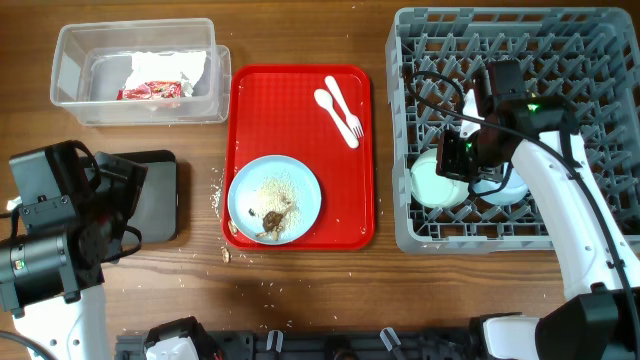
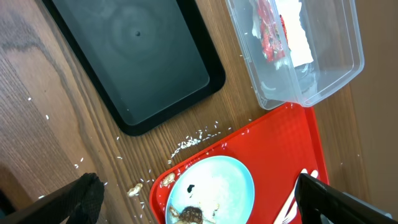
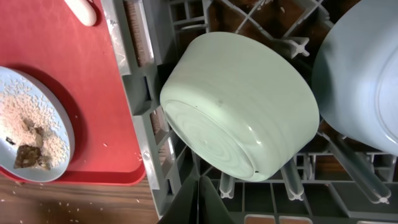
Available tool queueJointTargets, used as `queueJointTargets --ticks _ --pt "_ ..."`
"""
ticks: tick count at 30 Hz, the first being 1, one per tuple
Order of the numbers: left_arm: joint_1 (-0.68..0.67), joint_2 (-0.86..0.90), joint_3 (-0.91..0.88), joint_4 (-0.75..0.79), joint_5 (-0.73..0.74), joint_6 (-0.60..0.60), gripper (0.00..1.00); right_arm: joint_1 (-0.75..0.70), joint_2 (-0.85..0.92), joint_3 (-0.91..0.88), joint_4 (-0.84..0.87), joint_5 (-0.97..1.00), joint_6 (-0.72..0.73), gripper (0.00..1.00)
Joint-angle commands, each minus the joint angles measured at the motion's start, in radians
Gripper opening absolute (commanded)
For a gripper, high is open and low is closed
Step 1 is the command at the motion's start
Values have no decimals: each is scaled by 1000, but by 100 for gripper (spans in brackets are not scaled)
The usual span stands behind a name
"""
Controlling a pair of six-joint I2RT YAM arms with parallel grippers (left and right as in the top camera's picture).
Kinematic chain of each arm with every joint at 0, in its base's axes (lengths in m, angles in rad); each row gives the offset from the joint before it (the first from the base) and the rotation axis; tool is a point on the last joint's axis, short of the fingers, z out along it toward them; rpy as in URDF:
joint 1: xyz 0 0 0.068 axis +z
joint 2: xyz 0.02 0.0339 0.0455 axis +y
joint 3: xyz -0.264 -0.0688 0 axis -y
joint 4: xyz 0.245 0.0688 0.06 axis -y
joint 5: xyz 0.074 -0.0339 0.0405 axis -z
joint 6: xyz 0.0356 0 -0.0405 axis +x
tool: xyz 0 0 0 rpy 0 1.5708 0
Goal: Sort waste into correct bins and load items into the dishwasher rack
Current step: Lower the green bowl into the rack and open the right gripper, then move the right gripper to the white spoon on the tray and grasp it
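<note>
The clear tub [image 1: 65,70] at the back left holds the white napkin [image 1: 170,68] and the red wrapper [image 1: 150,91]. The black tray [image 1: 160,200] lies partly under my left arm. The light blue plate [image 1: 300,185] with whitish crumbs [image 1: 275,188] and brown scraps [image 1: 270,220] sits on the red tray [image 1: 260,110], near the white fork [image 1: 343,112]. The mint-green bowl [image 1: 432,185] and the light blue bowl [image 1: 505,192] lie tilted in the grey rack [image 1: 600,60]. My right gripper [image 3: 199,199] is shut and empty just beside the mint-green bowl [image 3: 242,106]. My left gripper [image 2: 199,205] is open above the black tray. The cup is out of view.
Loose crumbs [image 2: 193,140] lie on the wood between the black tray [image 2: 137,56] and the red tray. A second white utensil lies beside the fork. The rack wall [image 3: 134,62] stands between the red tray and my right gripper.
</note>
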Motion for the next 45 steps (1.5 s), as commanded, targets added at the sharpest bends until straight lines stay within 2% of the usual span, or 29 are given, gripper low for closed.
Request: queueJointTargets --ticks 1,10,13,21,26,30,31,32,33,34,36,38,41,43,45 --pt "4 0 -1 3 -13 12 100 2 18 -5 6 66 20 4" --pt "4 0 -1 3 -14 12 100 2 129 -38 66 147 76 4" --pt "4 0 -1 3 -14 12 100 1 129 -37 73 267 152 4" --pt "4 0 -1 3 -14 12 100 -3 129 -17 119 363 169 4" --pt "4 0 -1 3 -13 12 100 -2 126 -14 156 320 173 4" --pt "4 0 -1 3 -14 12 100 -2 92 25 158 197 133 4" --pt "4 0 -1 3 -14 12 100 -2 69 33 180 114 79 4" --pt "4 0 -1 3 -14 12 100 1 33 36 231 -85 -49 9" --pt "4 0 -1 3 -14 12 100 6 18 36 258 -183 -86 24" --pt "4 0 -1 3 -14 12 100 21 8 36 297 -263 -91 47" --pt "4 0 -1 3 -14 12 100 76 7 36 375 -284 -87 73" --pt "4 0 -1 3 -14 12 100 152 26 51 407 -274 -76 76" --pt "4 0 -1 3 -14 12 100 234 116 182 318 -215 -70 77" --pt "4 0 -1 3 -14 12 100 275 212 337 194 -114 -102 80" --pt "4 0 -1 3 -14 12 100 321 373 590 11 -17 -147 81"
